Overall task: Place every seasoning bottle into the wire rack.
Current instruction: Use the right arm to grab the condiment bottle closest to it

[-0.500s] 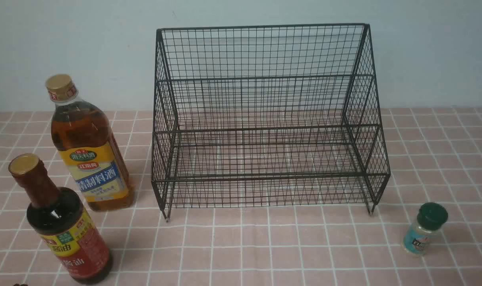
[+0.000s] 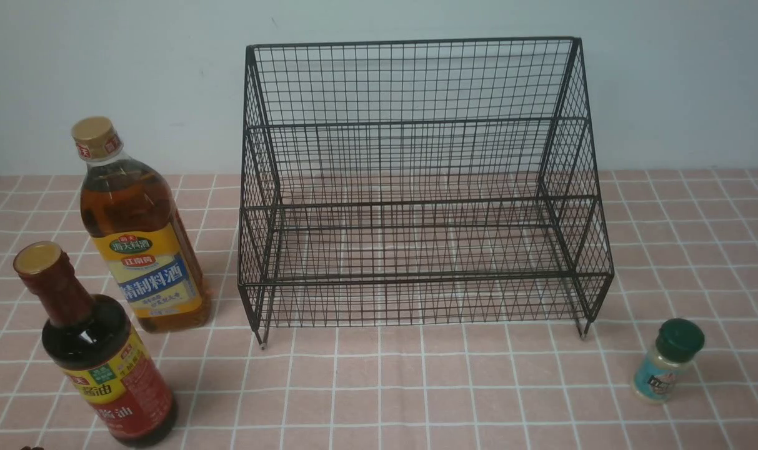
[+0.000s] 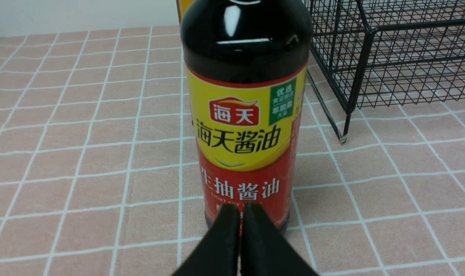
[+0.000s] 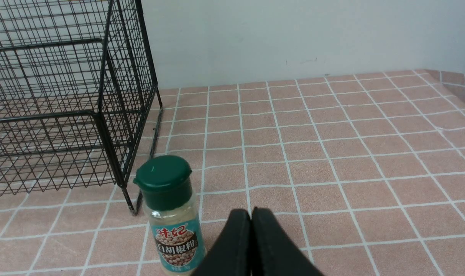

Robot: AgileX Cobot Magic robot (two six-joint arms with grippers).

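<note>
The black wire rack stands empty at the middle back of the table. Left of it stands the tall amber bottle with a gold cap. In front of that one is the dark soy-sauce bottle, upright. The small green-capped shaker jar stands by the rack's front right leg. My left gripper is shut and empty, just short of the soy-sauce bottle. My right gripper is also shut and empty, beside the shaker jar. Neither gripper shows in the front view.
A pink tiled cloth covers the table, and a pale wall rises behind it. In the right wrist view the cloth's far right edge shows near the wall.
</note>
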